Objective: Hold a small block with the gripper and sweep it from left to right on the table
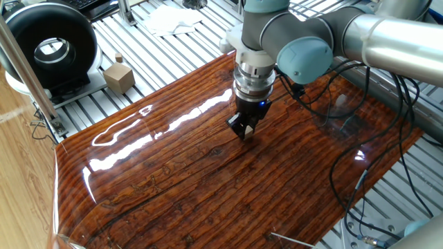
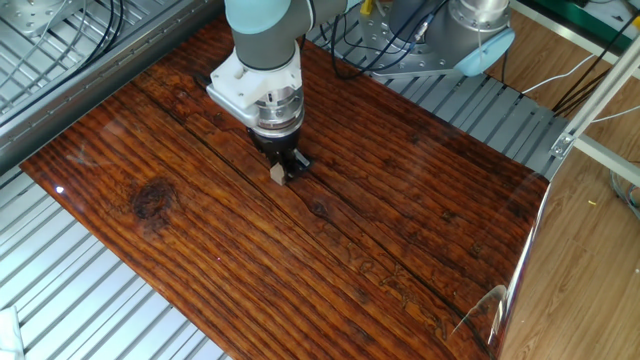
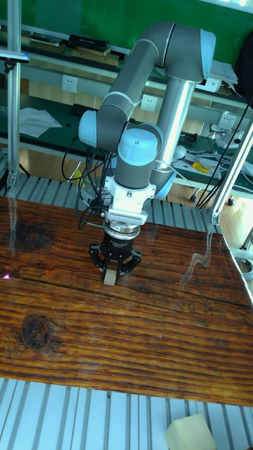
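The small block (image 2: 277,173) is a tiny pale tan cube pinched between the black fingers of the gripper (image 2: 281,170), its underside at the surface of the glossy reddish-brown table (image 2: 400,200). In the tall fixed view the small block (image 3: 110,278) shows below the gripper (image 3: 112,273), which points straight down near the table (image 3: 140,330) middle. From the one fixed view the gripper (image 1: 243,128) hides the block partly over the table (image 1: 208,187).
A larger tan cube with a small one behind it and a black round device (image 1: 48,48) sit on the slatted aluminium frame beyond the board. Cables (image 1: 374,166) hang over the board's right side. A tan block (image 3: 188,432) lies at the frame's near edge.
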`<act>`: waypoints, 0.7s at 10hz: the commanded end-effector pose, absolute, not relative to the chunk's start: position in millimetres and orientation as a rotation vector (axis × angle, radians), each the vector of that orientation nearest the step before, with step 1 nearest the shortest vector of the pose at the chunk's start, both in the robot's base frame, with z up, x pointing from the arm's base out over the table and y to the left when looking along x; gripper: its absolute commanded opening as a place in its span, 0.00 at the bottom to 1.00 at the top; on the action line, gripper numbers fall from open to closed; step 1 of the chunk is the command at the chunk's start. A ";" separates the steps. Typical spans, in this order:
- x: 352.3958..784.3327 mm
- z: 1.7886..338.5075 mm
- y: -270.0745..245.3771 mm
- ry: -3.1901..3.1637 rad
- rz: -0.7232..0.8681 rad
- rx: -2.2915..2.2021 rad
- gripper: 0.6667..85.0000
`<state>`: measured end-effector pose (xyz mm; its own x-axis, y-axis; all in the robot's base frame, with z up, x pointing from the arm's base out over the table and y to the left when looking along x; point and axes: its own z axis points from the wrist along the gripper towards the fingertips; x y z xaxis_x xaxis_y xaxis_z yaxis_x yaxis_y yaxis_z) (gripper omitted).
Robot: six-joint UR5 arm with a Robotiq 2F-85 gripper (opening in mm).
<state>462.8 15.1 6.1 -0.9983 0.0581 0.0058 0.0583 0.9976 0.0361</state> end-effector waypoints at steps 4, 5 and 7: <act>464.9 6.5 20.8 -3.140 -0.076 -0.117 0.00; 464.9 6.3 21.4 -3.140 -0.076 -0.117 0.00; 464.8 7.5 24.2 -3.140 -0.076 -0.122 0.00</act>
